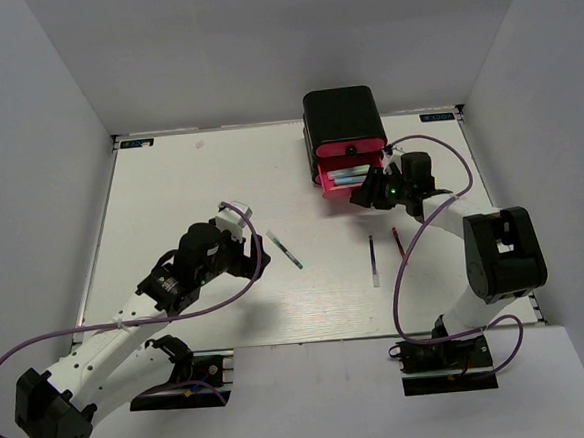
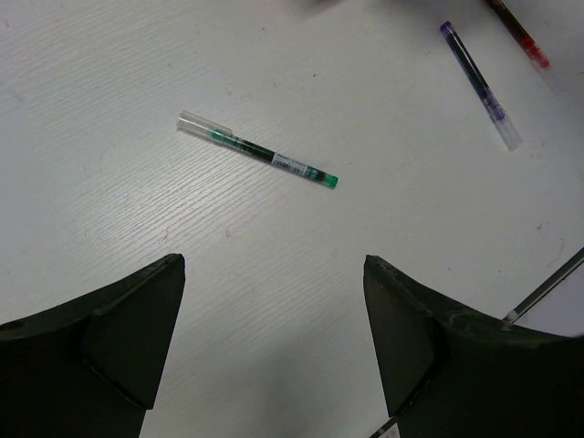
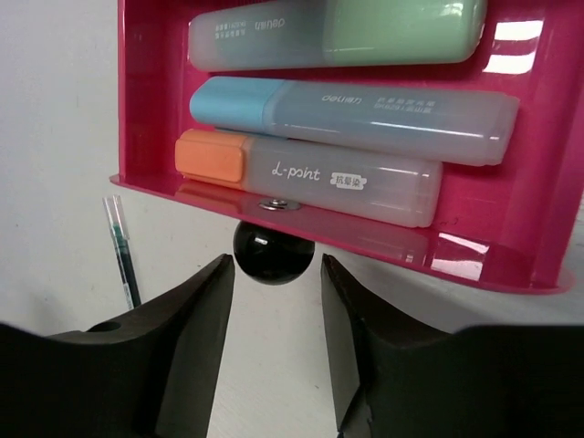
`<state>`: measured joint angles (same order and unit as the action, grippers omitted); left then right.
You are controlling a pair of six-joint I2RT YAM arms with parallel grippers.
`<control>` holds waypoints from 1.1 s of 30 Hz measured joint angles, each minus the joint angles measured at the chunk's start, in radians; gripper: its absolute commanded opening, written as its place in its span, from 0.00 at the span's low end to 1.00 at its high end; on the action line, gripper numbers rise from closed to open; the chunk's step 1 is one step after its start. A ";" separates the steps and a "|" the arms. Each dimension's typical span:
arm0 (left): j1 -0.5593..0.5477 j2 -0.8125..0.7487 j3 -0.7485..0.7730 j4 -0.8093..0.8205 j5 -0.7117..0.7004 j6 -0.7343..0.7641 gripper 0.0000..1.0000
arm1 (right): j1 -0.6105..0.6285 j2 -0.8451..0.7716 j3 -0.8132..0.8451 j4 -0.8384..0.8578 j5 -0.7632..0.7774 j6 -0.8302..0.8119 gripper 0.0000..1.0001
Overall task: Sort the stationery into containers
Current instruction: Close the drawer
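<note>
The black cabinet (image 1: 343, 115) has one pink drawer (image 1: 349, 178) pulled out. In the right wrist view the drawer (image 3: 538, 182) holds a green marker (image 3: 338, 32), a light blue marker (image 3: 356, 109) and an orange-capped marker (image 3: 301, 178). My right gripper (image 3: 276, 274) is open, its fingertips on either side of and just below the black knob (image 3: 274, 254), not gripping it. It also shows in the top view (image 1: 372, 188). My left gripper (image 2: 274, 265) is open and empty above the table, just short of a green pen (image 2: 258, 151). A blue pen (image 2: 481, 84) and a red pen (image 2: 520, 32) lie farther off.
In the top view the green pen (image 1: 284, 250) lies mid-table beside my left gripper (image 1: 257, 253); the blue pen (image 1: 373, 261) and red pen (image 1: 399, 242) lie near the right arm. A thin pen (image 3: 121, 251) shows left of the drawer. Walls surround the table.
</note>
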<state>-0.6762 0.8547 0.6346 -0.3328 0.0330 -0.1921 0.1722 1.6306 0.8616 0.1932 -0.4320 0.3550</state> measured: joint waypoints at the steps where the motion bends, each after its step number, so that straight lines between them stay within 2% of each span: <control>1: 0.000 0.000 0.000 0.000 0.000 0.000 0.89 | 0.000 0.002 0.000 0.006 0.002 0.004 0.47; 12: 0.000 0.000 0.000 0.000 0.000 0.000 0.89 | 0.000 0.005 -0.022 0.117 0.007 0.028 0.31; 23: 0.000 0.002 0.000 0.000 0.000 0.000 0.89 | -0.002 0.009 -0.021 0.177 0.014 0.040 0.30; 33: 0.000 0.013 0.000 0.001 -0.001 0.004 0.89 | -0.002 0.093 0.042 0.238 0.026 0.065 0.30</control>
<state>-0.6762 0.8680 0.6346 -0.3321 0.0322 -0.1879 0.1703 1.7233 0.9035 0.4316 -0.4065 0.4202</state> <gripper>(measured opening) 0.887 0.405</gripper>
